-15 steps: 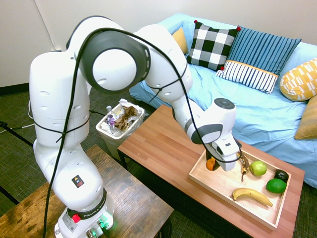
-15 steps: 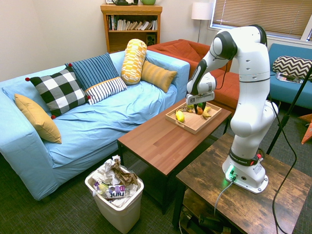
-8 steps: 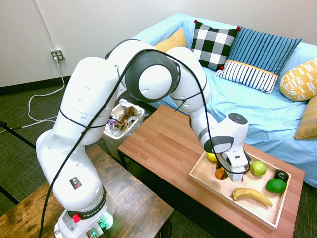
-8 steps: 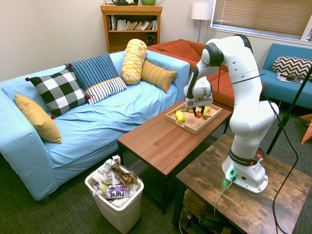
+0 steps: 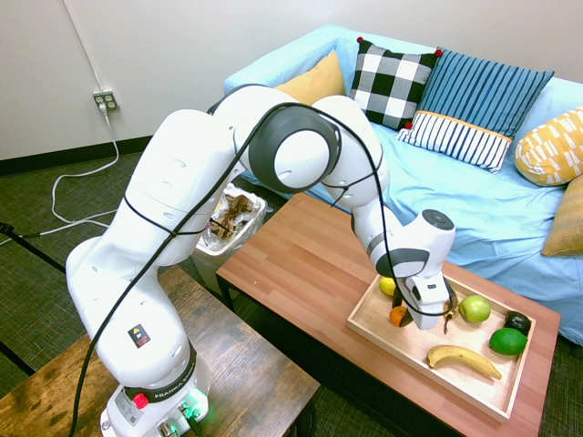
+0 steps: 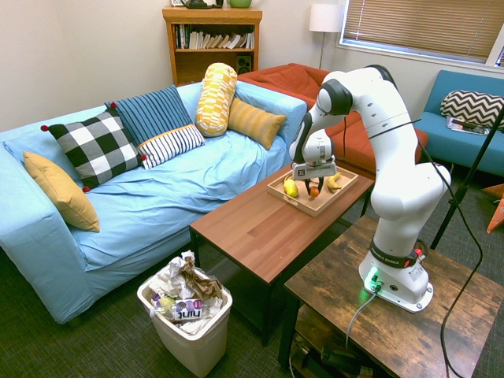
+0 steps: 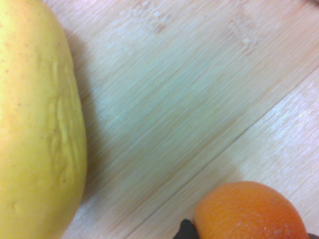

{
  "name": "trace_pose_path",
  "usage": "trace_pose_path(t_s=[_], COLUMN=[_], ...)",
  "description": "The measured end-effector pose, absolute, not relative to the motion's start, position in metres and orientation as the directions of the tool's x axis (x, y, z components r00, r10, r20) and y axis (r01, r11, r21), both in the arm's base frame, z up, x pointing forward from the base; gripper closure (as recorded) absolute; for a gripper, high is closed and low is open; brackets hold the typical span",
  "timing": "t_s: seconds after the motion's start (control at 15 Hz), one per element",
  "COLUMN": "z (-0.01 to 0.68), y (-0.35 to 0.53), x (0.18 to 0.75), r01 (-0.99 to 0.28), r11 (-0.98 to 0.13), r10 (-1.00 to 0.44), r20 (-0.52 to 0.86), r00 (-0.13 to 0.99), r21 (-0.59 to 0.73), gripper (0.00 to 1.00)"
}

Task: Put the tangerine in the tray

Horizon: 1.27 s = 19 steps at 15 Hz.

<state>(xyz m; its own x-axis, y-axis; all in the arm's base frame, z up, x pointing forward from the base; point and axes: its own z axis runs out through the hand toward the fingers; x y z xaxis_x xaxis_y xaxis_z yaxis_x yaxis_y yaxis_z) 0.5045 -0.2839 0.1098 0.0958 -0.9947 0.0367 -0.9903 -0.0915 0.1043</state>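
The tangerine [image 5: 398, 315] sits between the fingertips of the gripper [image 5: 407, 318], low inside the tray [image 5: 465, 376] near its end closest to the arm; in the wrist view the tangerine [image 7: 249, 211] shows close above the pale wood floor of the tray [image 7: 189, 99], and whether it touches that floor cannot be told. The jaws are closed on the tangerine and point straight down. A yellow lemon-like fruit [image 5: 388, 286] lies just beside the gripper at about 11 o'clock from it in the first exterior view. Counted in the tray: one tangerine, one yellow fruit, one green apple [image 5: 474, 309] at about 3 o'clock from the gripper, one banana [image 5: 463, 360] at about 4 o'clock, one lime [image 5: 507, 341] and one dark fruit [image 5: 517, 321] at the far end. The tray rests on one wooden coffee table [image 5: 301, 264]; one white waste bin [image 6: 186, 324] stands on the floor near the table.
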Motion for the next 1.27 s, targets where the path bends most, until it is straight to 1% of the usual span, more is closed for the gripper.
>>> trace_pose_path(t_s=[0.2,0.27,1.0,1.27], z=[0.101,0.098,0.098,0.131], y=[-0.281,-0.28,-0.281,-0.292], x=[0.509,0.51,0.513,0.509], r01=[-0.987,-0.986,-0.985,-0.989], r11=[-0.097,-0.1,-0.104,-0.099], r10=[-0.995,-0.994,-0.994,-0.994], r20=[0.024,0.019,0.013,0.03], r00=[0.101,0.104,0.107,0.103], r21=[0.127,0.134,0.141,0.105], gripper=[1.0,0.0,0.0,0.0])
